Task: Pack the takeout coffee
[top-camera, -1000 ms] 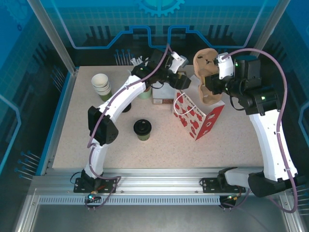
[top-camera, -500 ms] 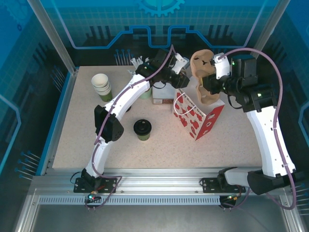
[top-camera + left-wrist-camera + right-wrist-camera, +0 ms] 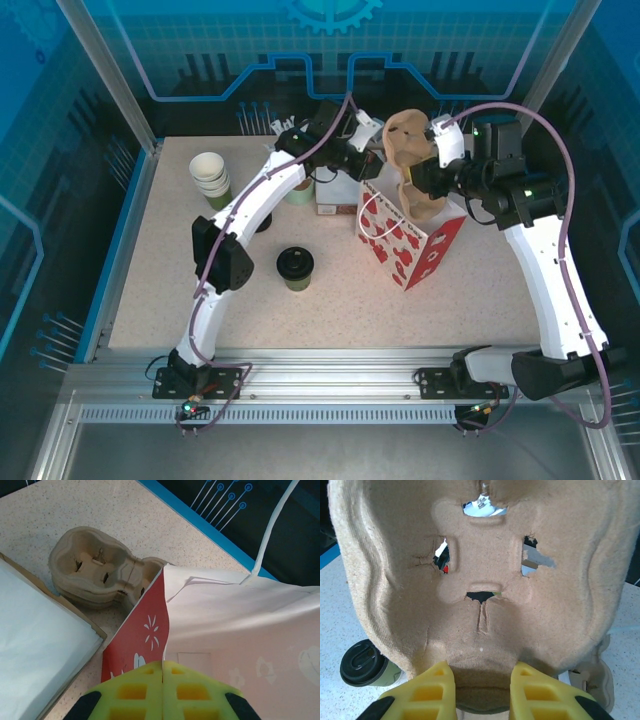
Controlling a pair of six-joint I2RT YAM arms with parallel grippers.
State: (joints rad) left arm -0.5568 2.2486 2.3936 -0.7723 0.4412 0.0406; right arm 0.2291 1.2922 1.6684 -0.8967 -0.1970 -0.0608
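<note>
You had no words, numbers or brand names to read anywhere. The red paper bag (image 3: 410,240), right of centre, carried red and white decorative motifs. The blue back wall (image 3: 200,40) along the top showed a gear emblem and circuit lines, without lettering.

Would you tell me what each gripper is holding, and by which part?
The left gripper pinches the bag by its top rim; the right gripper grips the carrier by its narrow middle.

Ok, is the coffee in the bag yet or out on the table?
Out. The takeout coffee stands lidded and upright on the table, apart from the red-and-white bag.
</note>
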